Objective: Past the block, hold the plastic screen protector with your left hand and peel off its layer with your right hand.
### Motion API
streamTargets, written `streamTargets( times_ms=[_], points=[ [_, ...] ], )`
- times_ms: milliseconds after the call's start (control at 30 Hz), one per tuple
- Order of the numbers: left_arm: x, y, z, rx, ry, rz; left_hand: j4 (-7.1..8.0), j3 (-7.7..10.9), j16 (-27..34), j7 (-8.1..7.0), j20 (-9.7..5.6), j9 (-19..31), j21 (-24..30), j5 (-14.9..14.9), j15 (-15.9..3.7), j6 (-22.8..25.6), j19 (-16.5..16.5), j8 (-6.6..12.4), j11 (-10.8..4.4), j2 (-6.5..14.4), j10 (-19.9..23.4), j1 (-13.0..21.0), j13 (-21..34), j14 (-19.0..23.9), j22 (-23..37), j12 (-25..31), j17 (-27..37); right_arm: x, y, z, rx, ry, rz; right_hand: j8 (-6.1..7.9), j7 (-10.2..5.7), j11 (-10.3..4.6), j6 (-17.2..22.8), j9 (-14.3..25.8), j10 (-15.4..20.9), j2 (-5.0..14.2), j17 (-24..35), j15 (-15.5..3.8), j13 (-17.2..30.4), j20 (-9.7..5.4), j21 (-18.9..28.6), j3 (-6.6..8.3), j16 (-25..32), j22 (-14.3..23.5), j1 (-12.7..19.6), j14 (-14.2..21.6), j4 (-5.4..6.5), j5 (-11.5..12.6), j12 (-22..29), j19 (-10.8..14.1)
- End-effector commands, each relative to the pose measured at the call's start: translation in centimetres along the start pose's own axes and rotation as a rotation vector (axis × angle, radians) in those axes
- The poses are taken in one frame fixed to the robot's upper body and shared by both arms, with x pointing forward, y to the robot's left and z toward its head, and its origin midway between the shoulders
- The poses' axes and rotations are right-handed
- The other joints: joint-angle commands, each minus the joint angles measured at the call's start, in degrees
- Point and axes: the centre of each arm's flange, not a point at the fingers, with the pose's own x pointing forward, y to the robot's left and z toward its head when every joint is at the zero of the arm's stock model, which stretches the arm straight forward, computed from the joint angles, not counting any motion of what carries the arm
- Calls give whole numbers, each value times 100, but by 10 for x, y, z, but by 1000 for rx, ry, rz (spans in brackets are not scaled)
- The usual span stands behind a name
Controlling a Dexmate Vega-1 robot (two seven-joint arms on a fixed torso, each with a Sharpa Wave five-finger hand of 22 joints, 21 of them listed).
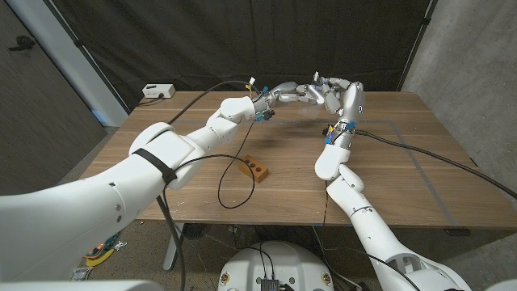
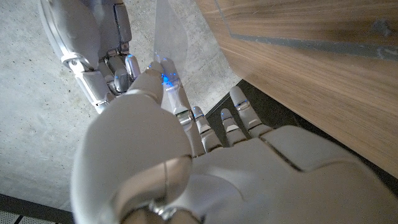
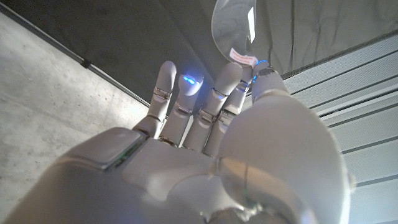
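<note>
Both arms reach to twelve o'clock above the surface [image 1: 388, 186]; left hand [image 1: 284, 93] and right hand [image 1: 338, 94] fingers pinch the screen protector [image 2: 166, 37].

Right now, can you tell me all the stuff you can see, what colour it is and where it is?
Screen protector: one, clear, held up in the air between both hands, over the far part of the table.
Wooden block: one, orange-brown with holes, on the table near the middle.
Black cable: one, looped on the table beside the block.
White box: one, at the far left corner of the table.
Table: one, brown wood.
Left hand: one, silver, pinching the screen protector.
Right hand: one, silver, pinching the screen protector's tab.
</note>
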Motion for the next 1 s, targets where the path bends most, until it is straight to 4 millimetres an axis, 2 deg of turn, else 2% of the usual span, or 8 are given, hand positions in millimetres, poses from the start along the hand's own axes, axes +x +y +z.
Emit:
streamTargets(
  times_ms=[33, 500, 1000],
  points=[
    [-1, 2, -2, -37, 7, -9, -26, 15, -17, 36, -42, 28, 26, -26, -309, 33, -27, 29, 12, 6, 68, 78, 14, 3, 19, 29, 26, -10, 12, 10, -235, -163, -3, -20, -2, -20, 72, -1, 66, 12, 11, -564, -20, -938, 42, -47, 66, 33, 80, 81, 13, 40, 35, 98],
    [-3, -3, 6, -44, -44, -57, -27, 3, -22, 52, -68, 57, 44, -52, -325, 59, -28, 45, 11, 15, 83, 89, 16, 10, 18, 34, 30, -24, 33, -1, -459, -265, 94, -89, -1, -18, 154, -57, 112, -2, -1, -561, -124, -939, 29, -152, 166, 84, 116, 169, 21, 83, 11, 220],
    [-1, -6, 9, -42, -56, -79, -30, -9, -35, 43, -56, 63, 58, -63, -294, 43, -44, 29, 52, 20, 39, 103, 17, -2, 16, 17, 35, -29, 30, -12, -514, -261, 107, -152, -1, -20, 214, -109, 173, -16, -6, -557, -175, -939, 15, -240, 235, 118, 172, 255, 20, 136, 22, 307]
  ],
)
